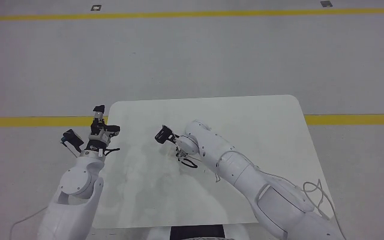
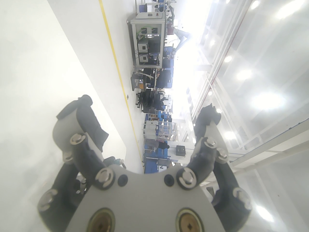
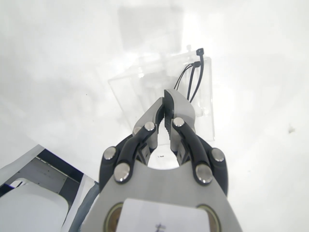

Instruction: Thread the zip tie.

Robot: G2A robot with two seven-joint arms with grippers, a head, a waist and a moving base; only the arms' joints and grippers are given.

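A black zip tie [image 3: 196,78] stands against a clear acrylic holder [image 3: 135,90] on the white table [image 1: 252,126], its square head at the top and thin strands running down from it. My right gripper [image 3: 165,96] is shut just in front of the holder; the strands' lower ends pass behind one finger [image 3: 183,107], and nothing shows between the pads. From above, the right gripper [image 1: 180,153] is at the table's middle with its own black cable loop [image 1: 189,162] beside it. My left gripper [image 2: 147,112] is open, holds nothing, and is raised at the table's left edge [image 1: 99,122].
The table's rounded left edge [image 2: 79,56] runs beside the left gripper. A small dark speck [image 3: 291,129] lies on the tabletop near the holder. Yellow floor lines [image 1: 342,119] cross the floor beyond the table.
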